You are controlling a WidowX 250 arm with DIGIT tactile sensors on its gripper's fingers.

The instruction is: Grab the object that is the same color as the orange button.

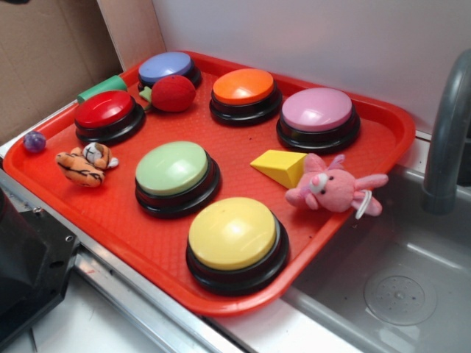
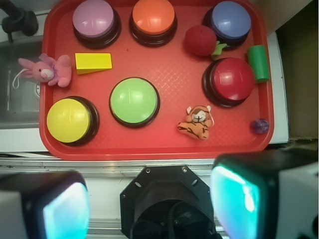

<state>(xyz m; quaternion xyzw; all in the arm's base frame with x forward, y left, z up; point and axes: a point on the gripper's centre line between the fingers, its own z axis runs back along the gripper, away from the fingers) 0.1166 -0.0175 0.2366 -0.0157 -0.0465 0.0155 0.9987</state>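
Task not yet begun: the tiger (image 2: 196, 122) lies untouched on the red tray (image 2: 164, 147), at about 4 o'clock from the green button (image 2: 134, 101) and well apart from the orange button (image 2: 153, 18) at 12 o'clock. The gripper (image 2: 149, 199) hangs above the tray's near edge, jaws spread wide, holding nothing.

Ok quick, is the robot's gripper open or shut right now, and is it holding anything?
Gripper: open, fingers wide apart, holding nothing. It is above the tray's near edge, away from the plush tiger.
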